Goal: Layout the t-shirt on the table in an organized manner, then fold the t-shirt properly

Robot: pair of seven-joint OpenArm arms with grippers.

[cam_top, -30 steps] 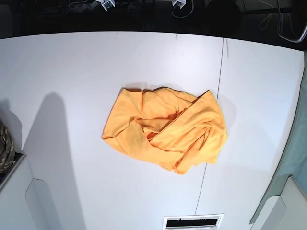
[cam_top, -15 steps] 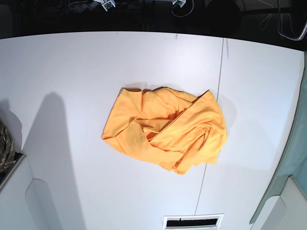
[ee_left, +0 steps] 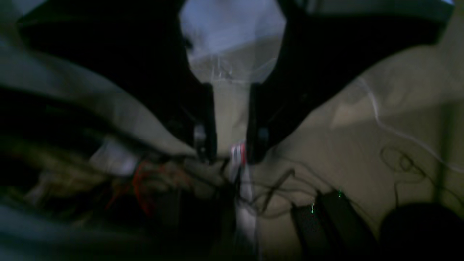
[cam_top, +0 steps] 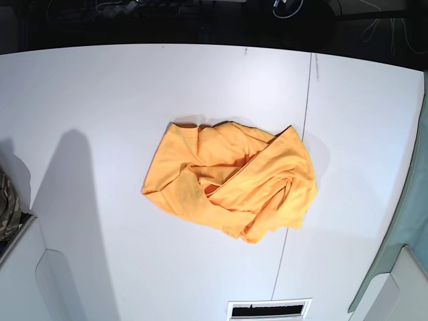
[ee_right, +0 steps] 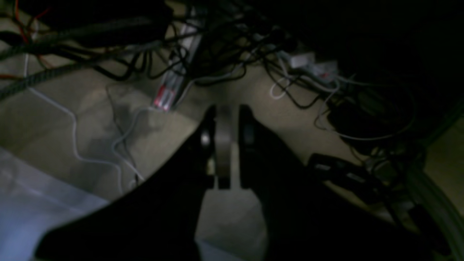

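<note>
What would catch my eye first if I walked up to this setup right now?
The bright orange t-shirt stands out: it lies crumpled in a heap near the middle of the white table, partly across the thin dark seam between its two panels. No arm is over the table in the base view. The wrist cameras show dark gripper fingers against tangled cables, away from the shirt.
</note>
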